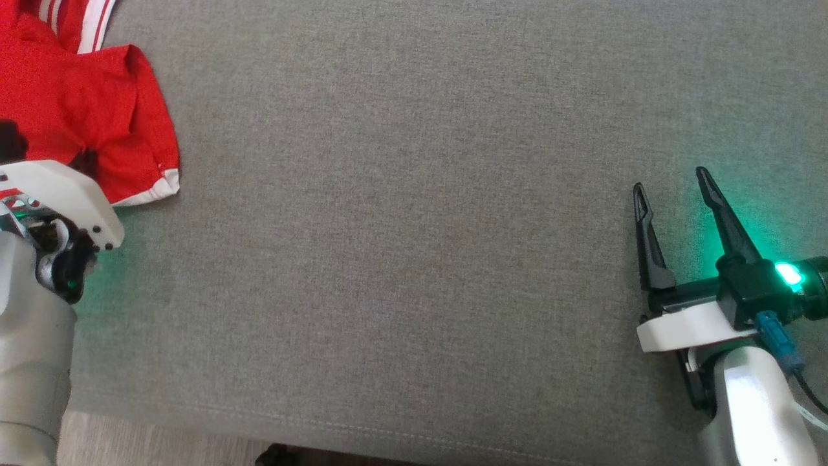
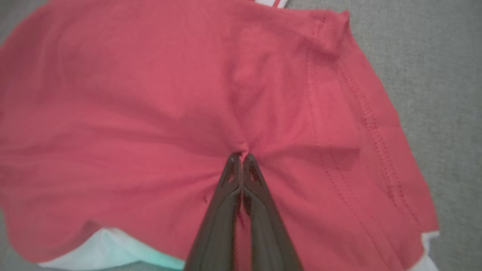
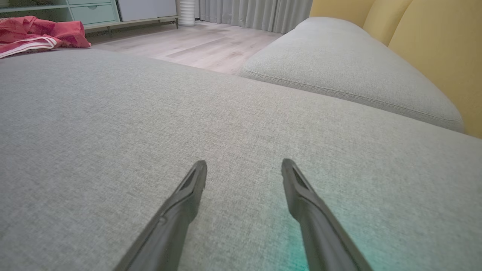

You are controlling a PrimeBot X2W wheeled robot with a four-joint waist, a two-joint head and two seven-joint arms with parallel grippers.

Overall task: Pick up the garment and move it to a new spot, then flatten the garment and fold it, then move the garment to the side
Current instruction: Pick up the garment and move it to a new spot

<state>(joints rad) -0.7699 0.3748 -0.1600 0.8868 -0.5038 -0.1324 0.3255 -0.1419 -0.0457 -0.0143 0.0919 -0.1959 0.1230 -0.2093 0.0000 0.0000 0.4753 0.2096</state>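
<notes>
The garment is red with white trim and lies crumpled at the far left of the grey cushion. Seen from the left wrist, my left gripper is shut on a pinch of the red garment, with folds radiating from the fingertips. In the head view the left arm's pale wrist housing covers that gripper over the cloth. My right gripper stands open at the right, low over bare cushion, nothing between its fingers. The right wrist view shows the garment far off at its upper left.
The cushion's front seam and edge run along the bottom, with wood floor below. The right wrist view shows a second grey cushion, yellow back cushions, wood floor, a cabinet and curtains.
</notes>
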